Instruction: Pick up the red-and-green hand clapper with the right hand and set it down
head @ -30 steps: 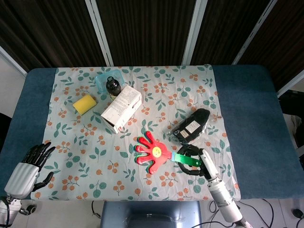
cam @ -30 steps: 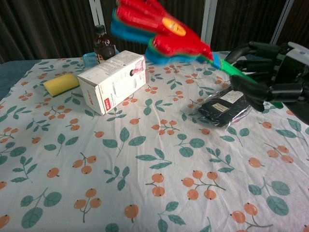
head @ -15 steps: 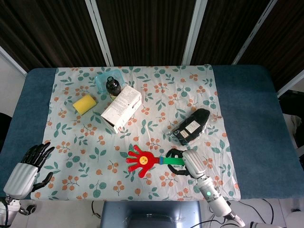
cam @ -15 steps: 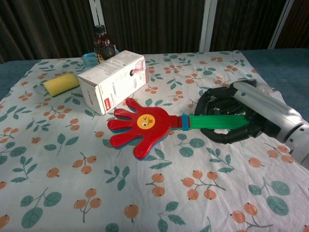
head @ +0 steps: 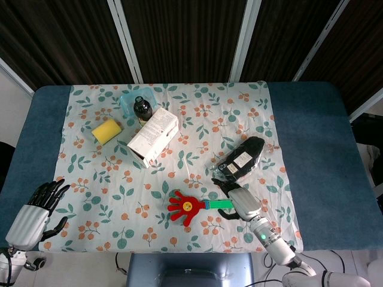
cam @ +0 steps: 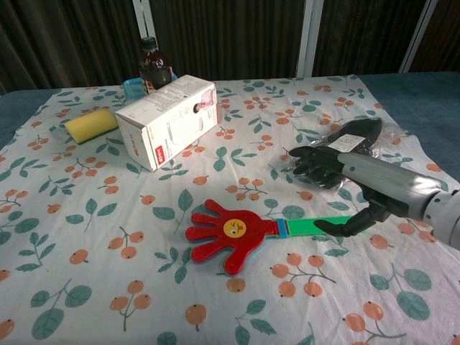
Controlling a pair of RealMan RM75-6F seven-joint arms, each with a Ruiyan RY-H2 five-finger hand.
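The red-and-green hand clapper (head: 187,208) (cam: 233,234) lies flat on the floral cloth near the front edge, with its red palm to the left and its green handle (cam: 320,224) pointing right. My right hand (head: 242,203) (cam: 352,180) hovers at the handle's far end with its fingers spread and lifted off it. Only the thumb tip (cam: 338,227) sits by the handle's tip, and nothing is gripped. My left hand (head: 33,212) rests at the front left corner, fingers apart and empty; the chest view does not show it.
A black pouch (head: 241,159) (cam: 377,133) lies just behind my right hand. Further back left stand a white box (head: 154,136) (cam: 167,118), a yellow sponge (head: 106,130) (cam: 90,122) and a dark bottle (head: 142,108) (cam: 153,65) in a teal dish (head: 127,100).
The clapper came down from mid-air onto the cloth and now lies flat. My right hand's fingers have opened off the green handle. The left hand has not moved.
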